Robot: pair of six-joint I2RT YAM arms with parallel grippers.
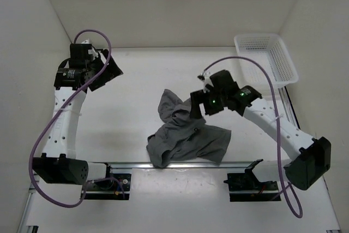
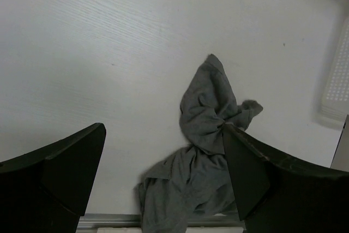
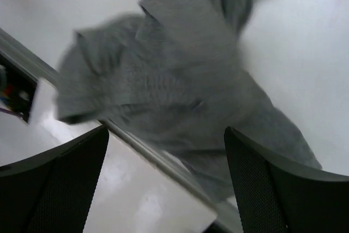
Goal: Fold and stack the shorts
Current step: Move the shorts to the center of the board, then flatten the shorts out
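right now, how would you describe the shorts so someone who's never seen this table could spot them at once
On the white table, look at the middle of the near edge, between the two arm bases. The shorts lie there in a crumpled heap under the right gripper. They are the only soft grey cloth; the white mesh basket sits at the far right corner.

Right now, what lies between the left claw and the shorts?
Nothing: only bare white table separates the left claw from the shorts, as the top view shows.
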